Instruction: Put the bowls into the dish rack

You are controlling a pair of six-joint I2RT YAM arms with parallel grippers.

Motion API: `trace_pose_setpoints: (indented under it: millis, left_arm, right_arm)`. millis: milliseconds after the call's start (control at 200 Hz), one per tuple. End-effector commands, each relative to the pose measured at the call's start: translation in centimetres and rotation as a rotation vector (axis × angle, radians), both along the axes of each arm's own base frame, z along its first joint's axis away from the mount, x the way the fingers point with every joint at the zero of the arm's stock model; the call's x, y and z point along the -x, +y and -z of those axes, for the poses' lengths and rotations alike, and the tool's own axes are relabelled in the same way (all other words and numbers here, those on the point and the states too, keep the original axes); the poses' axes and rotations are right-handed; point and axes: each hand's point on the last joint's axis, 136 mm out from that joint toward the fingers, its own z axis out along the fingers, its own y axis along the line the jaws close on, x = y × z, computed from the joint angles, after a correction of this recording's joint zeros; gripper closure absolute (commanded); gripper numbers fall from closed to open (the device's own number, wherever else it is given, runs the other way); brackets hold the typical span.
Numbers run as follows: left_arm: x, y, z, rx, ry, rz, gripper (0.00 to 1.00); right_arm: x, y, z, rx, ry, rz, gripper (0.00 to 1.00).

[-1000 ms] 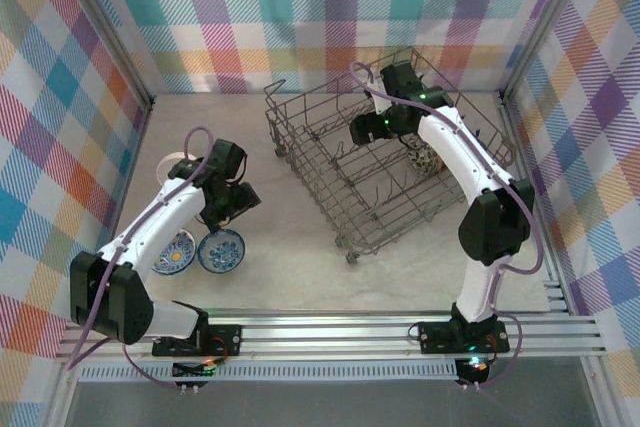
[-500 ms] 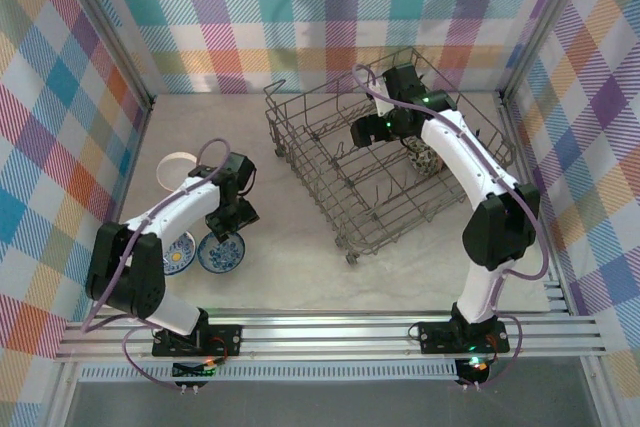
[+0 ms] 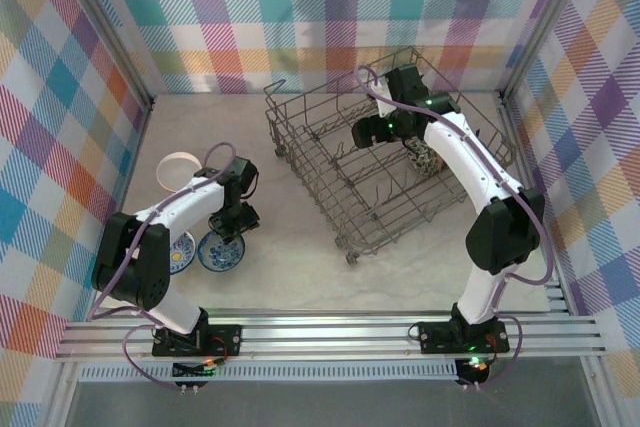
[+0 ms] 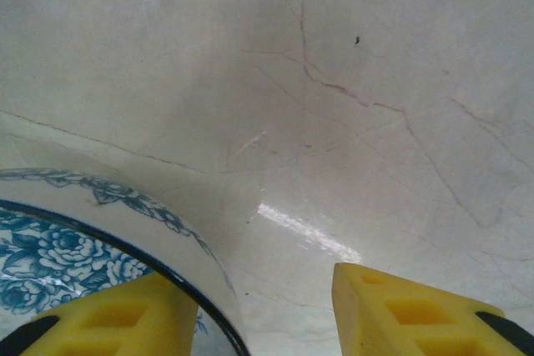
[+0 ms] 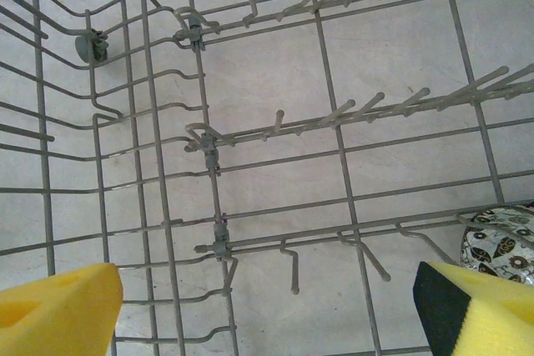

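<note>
Left gripper [image 3: 232,230] is down at the blue bowl [image 3: 221,252], near the left edge of the bench [image 3: 300,277], and the wrist view shows why it sits so low. The inner finger [image 4: 108,323] is inside the bowl against the floral lining, and the outer finger [image 4: 417,314] stands outside on the bare bench. That straddles the rim, which is how you pick up a shallow dish lying flat. There's a clear gap between the outer finger and the bowl wall, so the jaws are part open and nothing is pinched yet.

A second blue bowl [image 3: 176,253] sits just beside the first, on its left. The white bowl [image 3: 178,169] lies farther back along the same edge. I'd say the approach comes from the free right-hand side so the neighbour doesn't get knocked.

Over at the rack [image 3: 340,197], the right gripper [image 3: 358,132] hangs above the rack's far side. Its jaws are spread wide and empty, looking down on rows of tines [image 5: 350,114]. One speckled bowl [image 5: 501,243] is already inside at the rack's right side, standing on edge between the wires so it drains and leaves room.

My read is that this is early in the job. One bowl is loaded, and the next needs a firm pinch on a slick glazed rim before any lift.
</note>
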Motion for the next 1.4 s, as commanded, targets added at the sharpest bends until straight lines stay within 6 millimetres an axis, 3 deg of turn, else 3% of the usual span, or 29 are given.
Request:
trace_pose_setpoints:
  millis: [0, 290, 515, 695, 940, 1165, 1260, 1395]
  left_arm:
    - [0.8, 0.0, 0.6, 0.007, 0.032, 0.017, 0.58]
    - [0.3, -0.3, 0.0, 0.029, 0.002, 0.017, 0.90]
    - [-1.0, -0.8, -3.0, 0.062, -0.095, -0.008, 0.98]
    - [-3.5, -1.2, -9.0, 0.107, -0.286, -0.051, 1.00]
    - [-7.6, -2.6, -20.2, 0.156, -0.604, -0.075, 1.00]
    - [-10.7, -7.1, -31.1, 0.223, -0.875, -0.012, 1.00]
    - [-11.5, -8.8, -34.2, 0.273, -0.965, -0.012, 1.00]
    - [-12.3, -10.9, -36.8, 0.351, -1.053, -0.042, 1.00]
  right_arm:
    - [0.2, 0.2, -1.1, -0.030, -0.030, -0.016, 0.09]
    - [0.2, 0.2, -0.9, -0.029, -0.028, -0.009, 0.09]
    - [0.3, 0.2, -1.5, -0.039, -0.037, -0.007, 0.09]
    - [0.5, 0.5, -2.6, -0.070, -0.051, -0.013, 0.09]
    - [0.6, 0.7, -4.8, -0.105, -0.084, -0.006, 0.11]
    - [1.9, 2.2, -9.0, -0.164, -0.170, -0.066, 0.15]
    - [2.9, 3.6, -11.2, -0.202, -0.234, -0.125, 0.16]
    - [5.2, 6.5, -14.8, -0.308, -0.344, -0.241, 0.18]
